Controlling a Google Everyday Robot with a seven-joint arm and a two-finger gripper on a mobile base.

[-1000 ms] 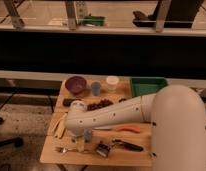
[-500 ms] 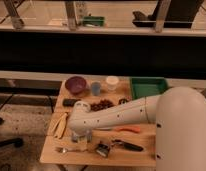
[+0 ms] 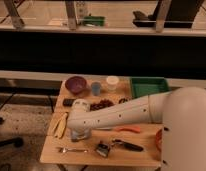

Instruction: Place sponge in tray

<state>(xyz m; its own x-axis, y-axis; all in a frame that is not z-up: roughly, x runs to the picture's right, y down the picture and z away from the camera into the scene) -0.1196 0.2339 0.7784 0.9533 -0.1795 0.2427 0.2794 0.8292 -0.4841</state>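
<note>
Gripper (image 3: pixel 80 134) barely shifted, low over table (image 3: pixel 51 150) left side, grip unclear, one green tray (image 3: pixel 148 86)

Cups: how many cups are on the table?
2. A blue cup stands beside the purple bowl, and a white cup is just right of it. The arm may hide more; the gripper is low over the table at its front left, by the banana.

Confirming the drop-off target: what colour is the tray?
Green tray, clearest in the camera view; the gripper is low beside the banana.
</note>
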